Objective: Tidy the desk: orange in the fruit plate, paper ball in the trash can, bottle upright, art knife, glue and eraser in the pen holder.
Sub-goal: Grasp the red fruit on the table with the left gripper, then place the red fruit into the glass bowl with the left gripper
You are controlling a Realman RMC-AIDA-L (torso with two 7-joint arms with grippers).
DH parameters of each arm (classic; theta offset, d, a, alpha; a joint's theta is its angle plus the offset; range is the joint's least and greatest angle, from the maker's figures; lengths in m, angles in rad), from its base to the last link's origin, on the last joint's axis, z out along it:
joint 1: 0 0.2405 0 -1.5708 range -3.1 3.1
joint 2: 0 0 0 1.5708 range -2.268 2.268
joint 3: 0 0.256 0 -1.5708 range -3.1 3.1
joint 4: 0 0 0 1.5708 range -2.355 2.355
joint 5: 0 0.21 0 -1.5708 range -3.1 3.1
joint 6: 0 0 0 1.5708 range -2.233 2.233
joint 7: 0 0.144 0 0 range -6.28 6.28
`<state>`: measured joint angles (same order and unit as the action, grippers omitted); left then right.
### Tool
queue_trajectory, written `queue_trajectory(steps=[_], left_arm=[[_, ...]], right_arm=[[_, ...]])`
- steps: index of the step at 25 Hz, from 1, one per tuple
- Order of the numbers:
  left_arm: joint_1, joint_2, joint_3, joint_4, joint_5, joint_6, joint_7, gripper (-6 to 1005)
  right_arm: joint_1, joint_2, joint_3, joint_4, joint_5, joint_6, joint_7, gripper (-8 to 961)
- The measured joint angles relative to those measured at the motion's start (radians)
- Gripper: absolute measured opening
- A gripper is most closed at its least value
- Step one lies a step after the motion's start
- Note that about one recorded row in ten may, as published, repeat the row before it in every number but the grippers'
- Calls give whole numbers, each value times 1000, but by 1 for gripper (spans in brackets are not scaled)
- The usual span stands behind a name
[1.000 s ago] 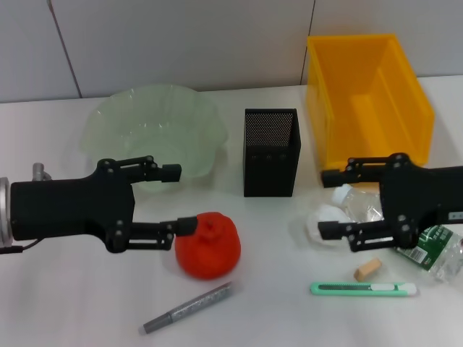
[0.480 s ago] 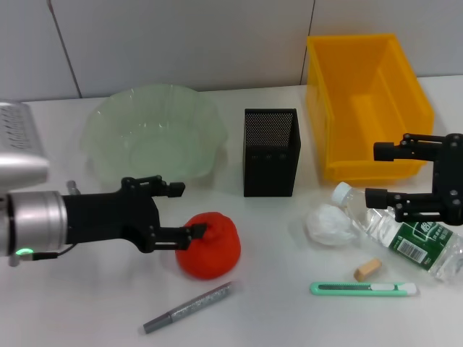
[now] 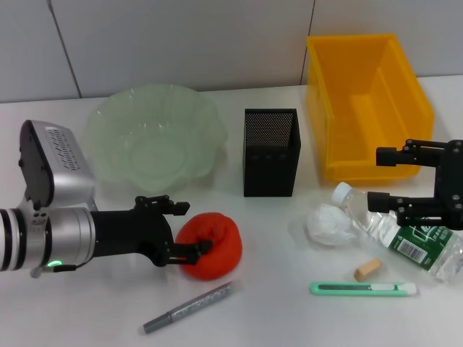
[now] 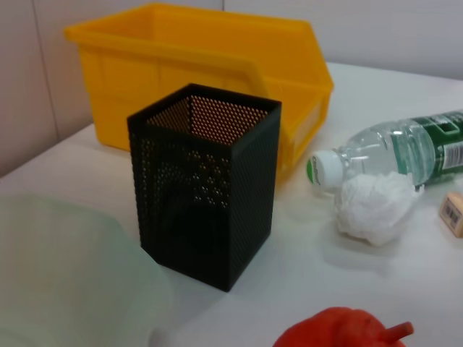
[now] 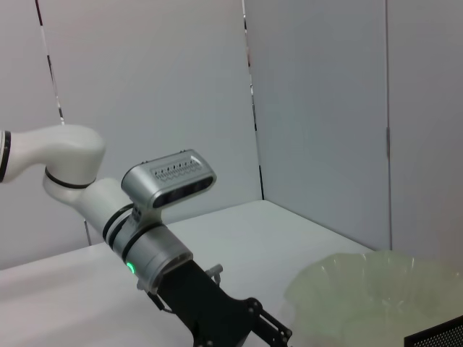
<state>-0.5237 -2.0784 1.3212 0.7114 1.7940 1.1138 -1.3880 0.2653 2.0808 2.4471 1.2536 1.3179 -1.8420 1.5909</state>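
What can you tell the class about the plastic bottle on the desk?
The bottle is clear plastic with a white cap and a green label. It lies on its side on the white desk, cap end beside the paper ball, in front of the yellow bin. The right gripper is open above it, not gripping it.

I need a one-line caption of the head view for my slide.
Left gripper open around the orange; right gripper open above the lying bottle, beside the paper ball.
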Motion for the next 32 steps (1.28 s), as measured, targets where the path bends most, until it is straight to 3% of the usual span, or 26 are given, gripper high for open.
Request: queue_trajectory(steps=[15, 20, 23, 29, 32], left_arm=[[-7, 0, 42, -12, -51, -37, -14, 760], [-7, 0, 45, -12, -52, -43, -14, 510], [-7, 0, 45, -10, -52, -43, -14, 269], [1, 1, 45, 1, -69, -25, -13, 113], [12, 5, 37, 23, -110, 23, -10, 101]], right_arm=[[2, -1, 2, -18, 5, 8, -9, 739], [4, -1, 3, -25, 6, 9, -13, 736], [5, -1, 5, -27, 6, 9, -13, 735], [6, -1, 7, -33, 6, 13, -16, 733], [7, -1, 17, -37, 6, 14, -17, 731]])
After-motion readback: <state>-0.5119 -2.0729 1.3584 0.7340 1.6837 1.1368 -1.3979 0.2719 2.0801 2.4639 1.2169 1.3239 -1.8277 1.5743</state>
